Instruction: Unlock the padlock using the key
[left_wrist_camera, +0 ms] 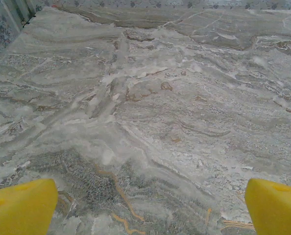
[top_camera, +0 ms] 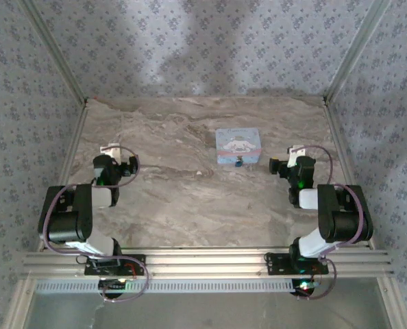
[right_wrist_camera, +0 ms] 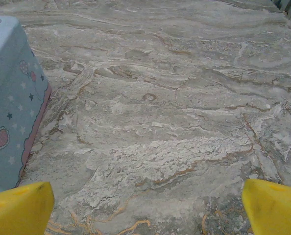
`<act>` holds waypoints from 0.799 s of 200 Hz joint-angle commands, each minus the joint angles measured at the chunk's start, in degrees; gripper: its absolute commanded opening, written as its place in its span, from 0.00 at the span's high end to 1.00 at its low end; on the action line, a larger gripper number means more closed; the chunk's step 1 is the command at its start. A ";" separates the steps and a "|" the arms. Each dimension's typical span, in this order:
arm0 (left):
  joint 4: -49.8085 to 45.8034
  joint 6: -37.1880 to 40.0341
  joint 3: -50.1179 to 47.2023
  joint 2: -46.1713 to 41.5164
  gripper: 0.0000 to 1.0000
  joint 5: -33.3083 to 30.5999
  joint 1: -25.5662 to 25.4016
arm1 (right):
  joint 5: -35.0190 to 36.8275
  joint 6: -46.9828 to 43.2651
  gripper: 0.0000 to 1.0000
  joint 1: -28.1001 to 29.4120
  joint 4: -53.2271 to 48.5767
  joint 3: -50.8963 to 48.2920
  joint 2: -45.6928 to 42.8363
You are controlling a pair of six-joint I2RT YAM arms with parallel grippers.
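Right, tabletop (top_camera: 190,199) is grey-brown marble-look stone, veined and matte. Pastel blue box (top_camera: 238,146) is rectangular with a cartoon-dog lid and a pink base rim, and it sits right of centre, toward the back. Padlock (top_camera: 238,162) is a tiny dark speck at the middle of the box's near face. It is probably touching the box, but it's too small to be sure. Left jaws wide and empty, yellow pads (left_wrist_camera: 19,208) over bare stone. Right jaws wide and empty, with the box's star-and-heart side just left of them. Floral-print walls (top_camera: 190,48) enclose three sides.

The padlock (top_camera: 238,163) sits against the near side of the box (top_camera: 238,142); the right gripper (top_camera: 297,149) lies rightward.
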 commanded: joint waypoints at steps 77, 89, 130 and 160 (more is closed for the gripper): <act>-0.12 -0.68 0.91 0.30 0.02 -0.19 -0.15 | 0.52 0.72 0.00 -0.03 0.80 1.34 0.12; -0.11 -0.69 0.96 0.27 0.02 -0.18 -0.17 | 0.42 0.73 0.00 -0.06 0.78 1.29 0.12; -0.11 -0.77 1.00 0.25 0.02 -0.16 -0.18 | 0.39 0.77 0.00 -0.14 0.80 1.32 0.12; 0.22 -0.77 0.77 0.22 0.02 -0.20 -0.15 | 0.21 0.78 0.00 -0.18 1.04 1.06 0.13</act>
